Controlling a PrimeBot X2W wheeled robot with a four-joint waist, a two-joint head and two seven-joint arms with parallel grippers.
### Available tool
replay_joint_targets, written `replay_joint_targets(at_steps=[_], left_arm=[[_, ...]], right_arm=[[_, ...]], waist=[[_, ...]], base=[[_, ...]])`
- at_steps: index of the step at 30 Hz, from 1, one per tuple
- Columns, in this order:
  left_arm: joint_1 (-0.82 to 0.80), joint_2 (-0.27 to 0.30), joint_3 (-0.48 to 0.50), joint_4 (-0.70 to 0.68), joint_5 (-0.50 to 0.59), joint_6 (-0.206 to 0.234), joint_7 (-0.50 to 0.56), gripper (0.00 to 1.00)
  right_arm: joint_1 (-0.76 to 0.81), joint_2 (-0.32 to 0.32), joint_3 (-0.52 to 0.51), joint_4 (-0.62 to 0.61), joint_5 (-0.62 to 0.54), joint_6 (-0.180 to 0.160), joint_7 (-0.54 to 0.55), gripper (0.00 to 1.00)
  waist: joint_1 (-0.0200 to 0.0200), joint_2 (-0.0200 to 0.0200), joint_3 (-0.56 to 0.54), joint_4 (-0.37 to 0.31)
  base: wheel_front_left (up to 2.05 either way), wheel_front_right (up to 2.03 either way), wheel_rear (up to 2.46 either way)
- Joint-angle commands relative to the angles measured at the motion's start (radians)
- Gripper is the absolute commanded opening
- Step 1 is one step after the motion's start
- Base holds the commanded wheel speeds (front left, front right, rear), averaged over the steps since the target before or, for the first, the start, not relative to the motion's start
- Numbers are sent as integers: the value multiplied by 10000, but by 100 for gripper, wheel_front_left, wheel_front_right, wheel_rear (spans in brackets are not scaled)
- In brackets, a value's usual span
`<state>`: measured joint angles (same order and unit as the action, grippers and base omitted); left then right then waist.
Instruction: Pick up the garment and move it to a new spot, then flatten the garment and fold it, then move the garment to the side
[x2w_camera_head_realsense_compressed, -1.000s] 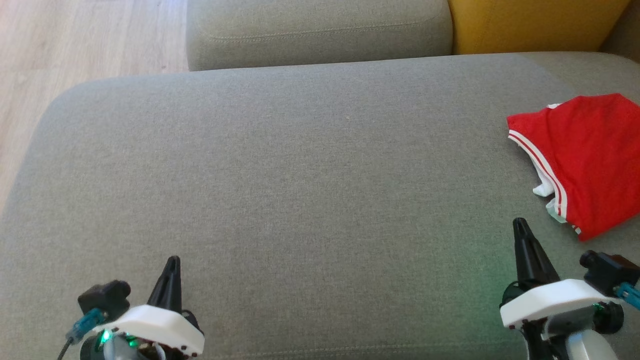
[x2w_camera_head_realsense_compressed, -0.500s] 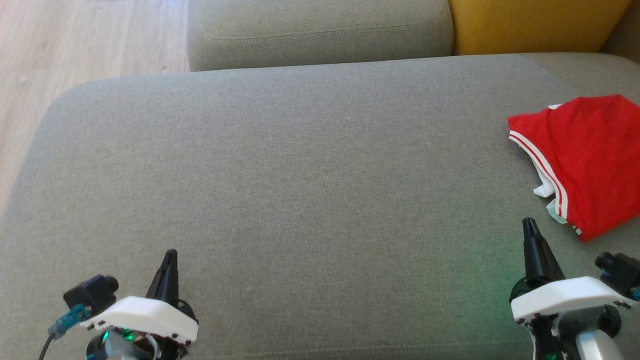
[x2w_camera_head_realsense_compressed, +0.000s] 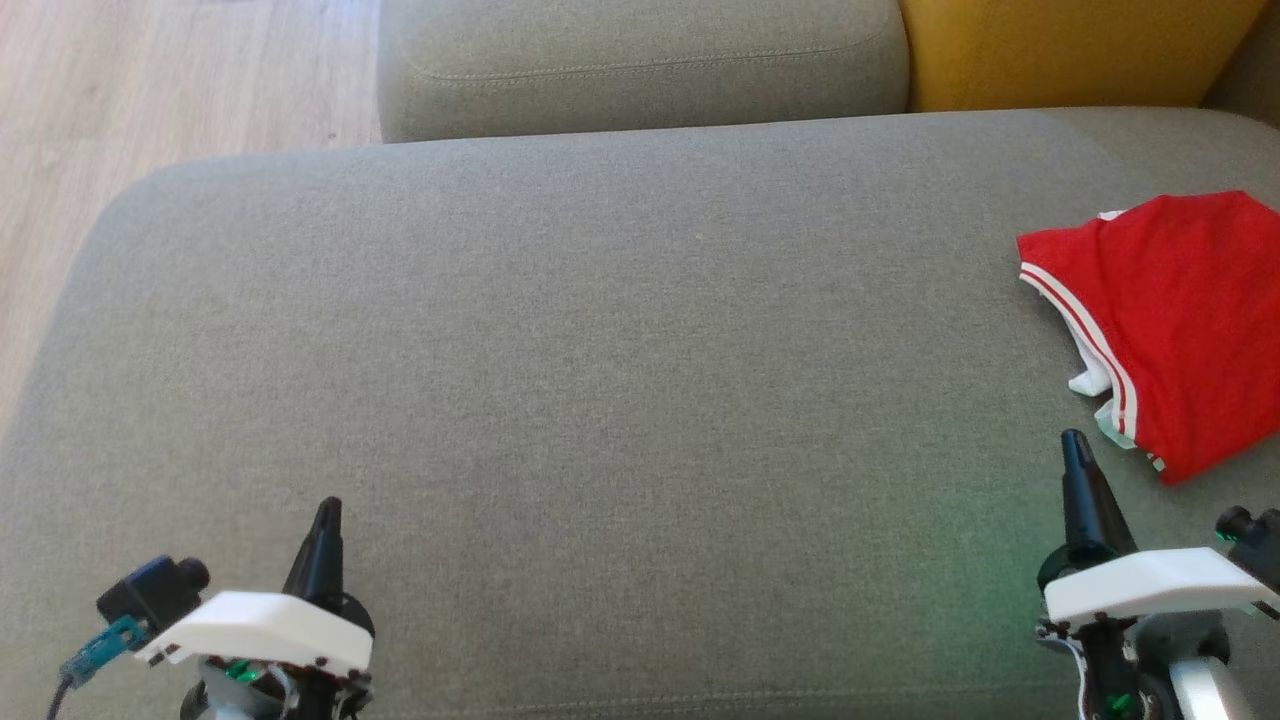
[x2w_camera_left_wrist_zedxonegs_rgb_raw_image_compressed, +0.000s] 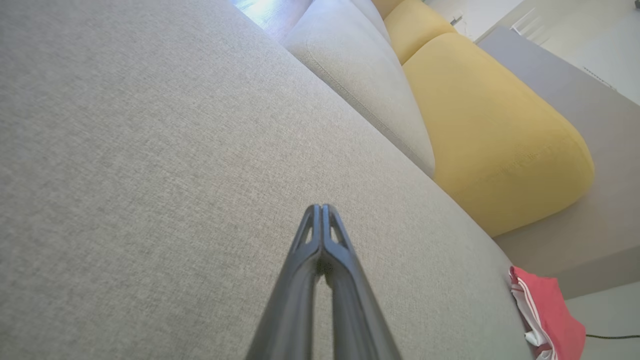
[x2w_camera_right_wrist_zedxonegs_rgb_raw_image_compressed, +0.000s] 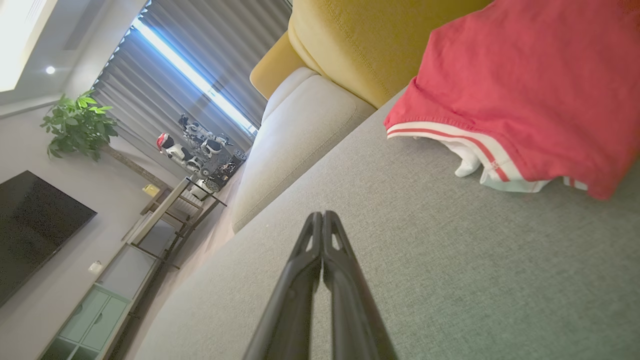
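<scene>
Since a second ago both arms have drifted outward; my left tool (x2w_camera_head_realsense_compressed: 327, 505) and right tool (x2w_camera_head_realsense_compressed: 1072, 438) are each pinched closed on nothing. Near the right tool, the red garment (x2w_camera_head_realsense_compressed: 1170, 320) with white stripes lies at the right end of the grey sofa seat (x2w_camera_head_realsense_compressed: 600, 350).

One red garment (x2w_camera_head_realsense_compressed: 1170, 320); two claws, the left claw (x2w_camera_head_realsense_compressed: 327, 507) and the right claw (x2w_camera_head_realsense_compressed: 1072, 440), each with two dark fingers; one wide grey seat cushion (x2w_camera_head_realsense_compressed: 600, 350); one grey back cushion (x2w_camera_head_realsense_compressed: 640, 60); two yellow cushions (x2w_camera_left_wrist_zedxonegs_rgb_raw_image_compressed: 495, 135) in the left wrist view; one potted plant (x2w_camera_right_wrist_zedxonegs_rgb_raw_image_compressed: 77, 125); one dark television (x2w_camera_right_wrist_zedxonegs_rgb_raw_image_compressed: 35, 225); one low cabinet (x2w_camera_right_wrist_zedxonegs_rgb_raw_image_compressed: 115, 295)
</scene>
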<state>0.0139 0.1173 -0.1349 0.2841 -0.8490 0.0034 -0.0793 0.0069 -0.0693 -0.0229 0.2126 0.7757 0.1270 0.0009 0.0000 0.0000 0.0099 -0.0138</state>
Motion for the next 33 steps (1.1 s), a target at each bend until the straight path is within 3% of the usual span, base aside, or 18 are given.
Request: replay_joint_targets(at_steps=[1,33], left_arm=[[-607,42,380,-349,-332,-102,88,0],[-895,-292,1374,-366,-3736,-683,954,0]], right_arm=[[-556,10,-15,-249,399,18,40,0],[-829,58,-386,17,4160,27,509,0]], waist=[[0,0,-2,4],[0,0,-33,67]], base=[[0,0,0],[0,0,0]])
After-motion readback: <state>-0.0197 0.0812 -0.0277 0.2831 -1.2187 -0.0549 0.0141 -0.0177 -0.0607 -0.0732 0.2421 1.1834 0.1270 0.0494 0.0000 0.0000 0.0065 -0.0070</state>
